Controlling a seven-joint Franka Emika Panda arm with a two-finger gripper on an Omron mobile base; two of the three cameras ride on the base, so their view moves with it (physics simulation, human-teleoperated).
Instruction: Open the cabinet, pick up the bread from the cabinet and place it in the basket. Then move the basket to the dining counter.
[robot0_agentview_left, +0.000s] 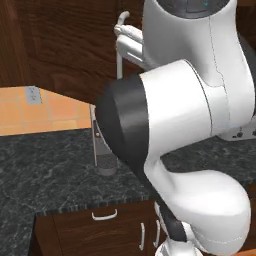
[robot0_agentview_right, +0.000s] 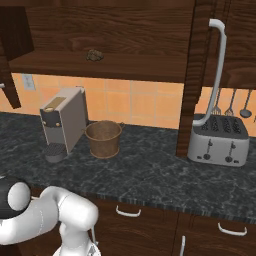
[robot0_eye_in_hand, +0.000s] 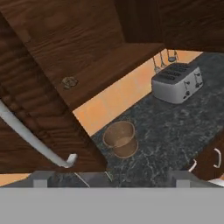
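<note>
The dark wood cabinet (robot0_agentview_right: 125, 25) stands with both doors swung out. On its shelf lies the bread (robot0_agentview_right: 93, 55), a small brown lump, which the hand view finds left of centre (robot0_eye_in_hand: 68, 82). Below it the round woven basket (robot0_agentview_right: 103, 138) sits empty on the black granite counter (robot0_agentview_right: 150, 175), beside the coffee machine. My gripper (robot0_eye_in_hand: 109, 178) hovers high by the left door, looking down past that door's silver bar handle (robot0_eye_in_hand: 30, 135) at the basket (robot0_eye_in_hand: 120, 138); its tips stand wide apart with nothing between them. The dining counter is out of view.
A grey coffee machine (robot0_agentview_right: 62, 120) stands left of the basket, a silver toaster (robot0_agentview_right: 219, 140) at the right under the right door's long handle (robot0_agentview_right: 216, 70). Utensils hang on the tiled wall (robot0_agentview_right: 231, 107). My own arm (robot0_agentview_left: 175, 125) blocks much of the left base view.
</note>
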